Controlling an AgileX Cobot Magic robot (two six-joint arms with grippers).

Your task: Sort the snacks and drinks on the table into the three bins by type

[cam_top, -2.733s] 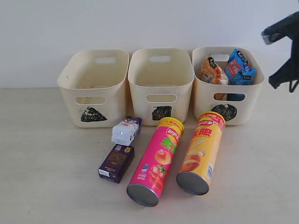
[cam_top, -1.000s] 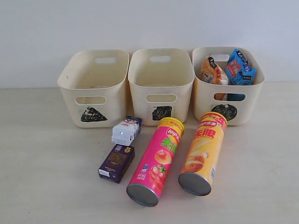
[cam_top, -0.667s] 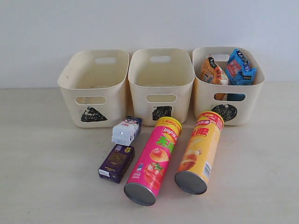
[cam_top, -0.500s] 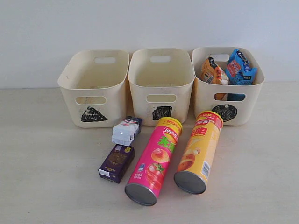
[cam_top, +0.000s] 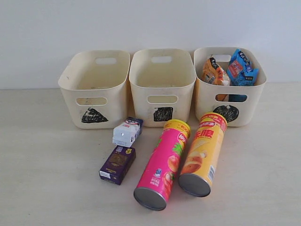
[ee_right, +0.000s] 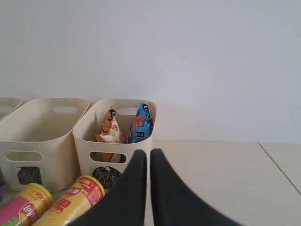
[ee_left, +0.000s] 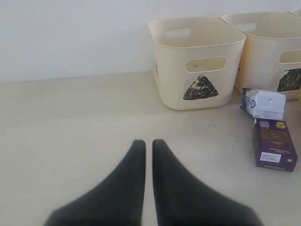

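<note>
As pink tube [cam_top: 163, 162] lay beside yellow tube [cam_top: 203, 151] before right bin [cam_top: 207, 101] | orange bag [cam_top: 212, 71], blue bag [cam_top: 241, 68] sat inside it | left gripper [ee_left: 148, 142], right gripper [ee_right: 148, 152] clenched, empty

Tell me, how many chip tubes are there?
2. The pink tube lies on the table in front of the middle bin; the yellow-orange tube lies beside it. No others show.

Lay's logo on pink chip tube [ee_right: 21, 209], beside fingers of right gripper [ee_right: 147, 151]. Yellow-orange tube [ee_right: 70, 205], nearer fingers: red characters, unreadable. Bins [cam_top: 162, 89]: black scribbled marks. Purple box [ee_left: 274, 143]: print too small.
</note>
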